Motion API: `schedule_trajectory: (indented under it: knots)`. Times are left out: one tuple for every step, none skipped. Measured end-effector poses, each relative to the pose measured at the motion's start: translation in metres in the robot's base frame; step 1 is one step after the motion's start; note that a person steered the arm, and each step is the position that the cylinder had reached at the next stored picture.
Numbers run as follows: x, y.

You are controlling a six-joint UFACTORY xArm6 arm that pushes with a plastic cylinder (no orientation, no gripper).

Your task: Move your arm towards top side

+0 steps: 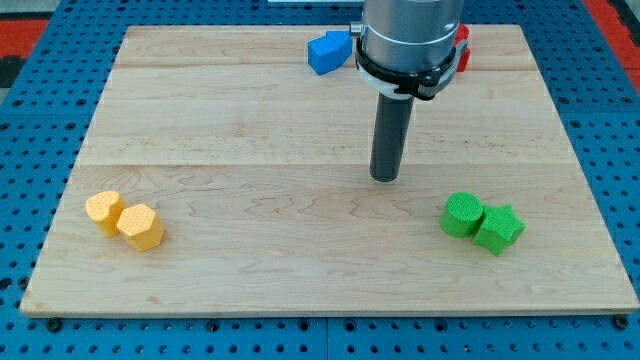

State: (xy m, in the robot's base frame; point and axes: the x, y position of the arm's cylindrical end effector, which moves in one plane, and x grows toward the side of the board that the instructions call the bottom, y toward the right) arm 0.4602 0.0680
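Camera view shows a wooden board lying on a blue pegboard; it is the largest thing seen and it bears every block. Next in size is the arm, which enters from the view's top and ends in a dark rod. The tip is set on bare wood near the board's middle, a little toward the view's right, and no block is touched by it. No gripper is fitted, so no open or closed state can be told; nothing is held.

Risk is judged to lie toward the view's top, where the arm is to be moved. A blue block sits near the top edge, just left of the arm's housing, and a red block is partly hidden behind the housing on the right. If the tip is driven straight up, it is expected to pass between these 2; a slight drift to either side could knock 1 of them toward or off the board's edge.

The 2 green blocks, touching each other at the right, and the 2 yellow blocks, touching at the left, lie well apart from that path and are not threatened.

No container is seen anywhere, so nothing is held in 1.
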Motion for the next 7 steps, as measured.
schedule_trajectory:
  knots:
    - [-0.002, 0.005]
    - [-0.007, 0.005]
    - [-0.014, 0.007]
    - [-0.031, 0.007]
    - [-0.044, 0.009]
    - [-0.047, 0.011]
    - [-0.06, 0.011]
